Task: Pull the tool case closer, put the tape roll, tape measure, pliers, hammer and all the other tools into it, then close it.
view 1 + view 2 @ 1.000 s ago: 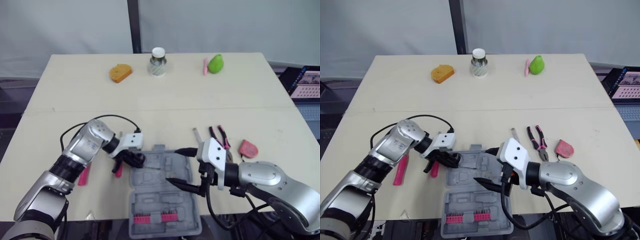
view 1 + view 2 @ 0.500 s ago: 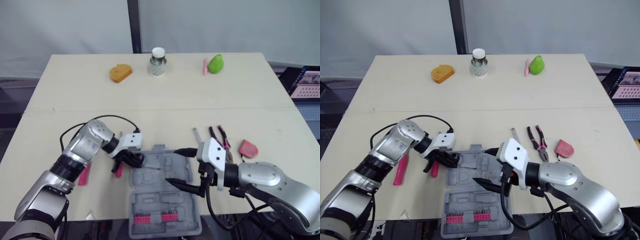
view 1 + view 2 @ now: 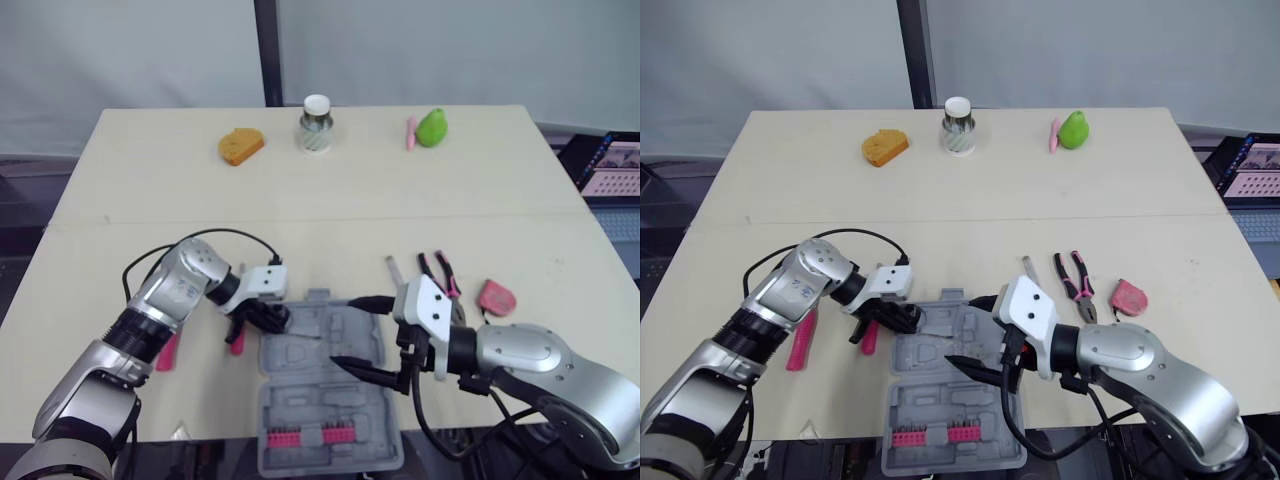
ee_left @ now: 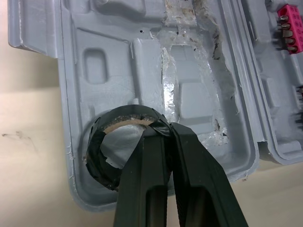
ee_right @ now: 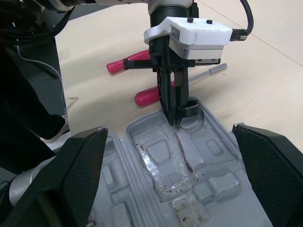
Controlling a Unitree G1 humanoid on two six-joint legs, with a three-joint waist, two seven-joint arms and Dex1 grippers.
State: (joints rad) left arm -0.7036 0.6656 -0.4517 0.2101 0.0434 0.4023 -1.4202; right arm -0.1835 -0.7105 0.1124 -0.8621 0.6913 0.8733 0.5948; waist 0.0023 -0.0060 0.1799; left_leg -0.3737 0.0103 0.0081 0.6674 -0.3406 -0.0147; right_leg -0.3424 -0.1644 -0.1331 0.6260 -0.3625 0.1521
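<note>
The grey tool case (image 3: 325, 385) lies open at the table's front edge, with pink bits in its near half. My left gripper (image 3: 277, 318) is shut on the black tape roll (image 4: 102, 142), holding it at a round recess in the case's far left corner. My right gripper (image 3: 350, 332) stands open over the right side of the case with nothing between its fingers. Pink-handled pliers (image 3: 442, 275) and a pink tape measure (image 3: 496, 297) lie to the right of the case. To its left lie a pink-handled hammer (image 5: 128, 62) and a screwdriver (image 5: 149, 97).
A thin metal rod (image 3: 393, 270) lies beside the pliers. Along the far edge stand an orange piece (image 3: 241, 146), a white-lidded jar (image 3: 315, 125) and a green pear (image 3: 432, 127) with a pink item (image 3: 410, 132) next to it. A laptop (image 3: 610, 165) sits beyond the right edge.
</note>
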